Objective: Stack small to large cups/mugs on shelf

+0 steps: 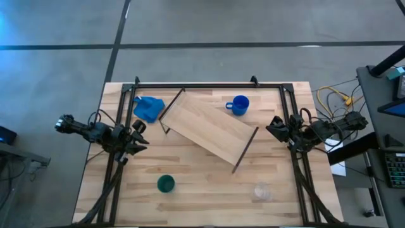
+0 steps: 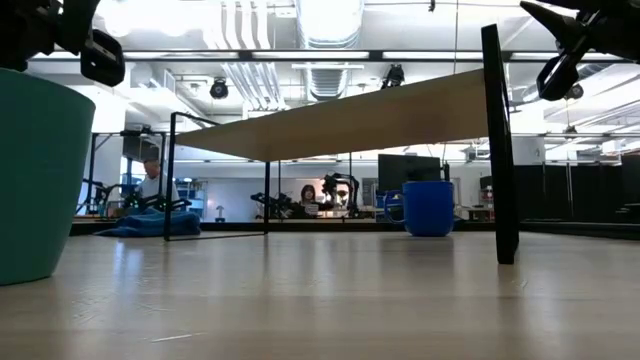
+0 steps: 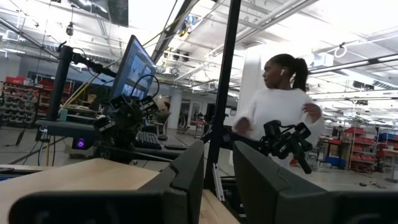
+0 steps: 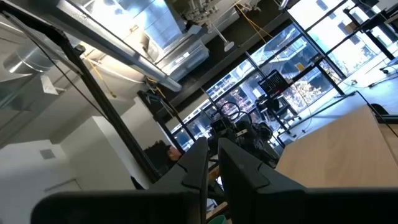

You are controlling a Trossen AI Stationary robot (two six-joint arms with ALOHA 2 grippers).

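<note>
waiting at table edges, left hand (image 1: 140, 136) slightly apart, right hand (image 1: 276, 128) nearly together, both empty, shelf (image 1: 209, 128) bare

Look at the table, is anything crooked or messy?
Yes. The shelf sits slantwise across the tabletop, not square with its edges. A blue cloth lies crumpled by its far left end. The blue mug, green cup and clear glass cup stand scattered, none on the shelf.

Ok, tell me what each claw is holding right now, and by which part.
Nothing is held. The left claw hangs empty at the table's left edge, the right claw empty at the right edge. The three cups and the shelf are untouched.
</note>
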